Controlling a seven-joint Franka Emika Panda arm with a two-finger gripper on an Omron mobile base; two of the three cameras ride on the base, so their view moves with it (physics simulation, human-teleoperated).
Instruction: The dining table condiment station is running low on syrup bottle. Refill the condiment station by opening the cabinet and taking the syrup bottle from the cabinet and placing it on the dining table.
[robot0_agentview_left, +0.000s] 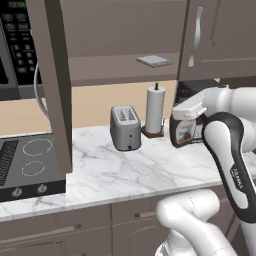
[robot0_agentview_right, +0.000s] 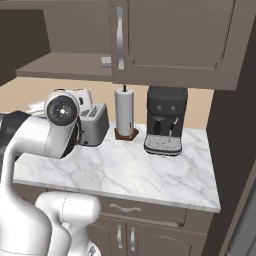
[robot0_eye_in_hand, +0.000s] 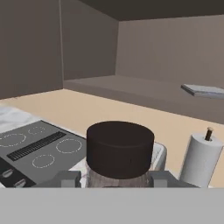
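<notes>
- Gripper (robot0_eye_in_hand: 119, 181) clamped on the syrup bottle (robot0_agentview_left: 184, 131), black cap up.
- Bottle held above the marble counter (robot0_agentview_left: 150, 170), right of the toaster (robot0_agentview_left: 125, 127).
- Cabinet (robot0_agentview_left: 52, 85) door open, left of the toaster.

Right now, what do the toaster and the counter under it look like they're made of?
The toaster looks like brushed metal: plain grey body with a soft sheen, though it could be painted plastic. The counter looks like polished marble or a marble-look stone: white with grey veins.

On the counter (robot0_agentview_left: 125, 167), the toaster (robot0_agentview_left: 125, 127) stands left of the paper-towel roll (robot0_agentview_left: 155, 110); the coffee machine (robot0_agentview_right: 165, 120) stands right of the roll; the cooktop (robot0_agentview_left: 25, 160) lies far left.
</notes>
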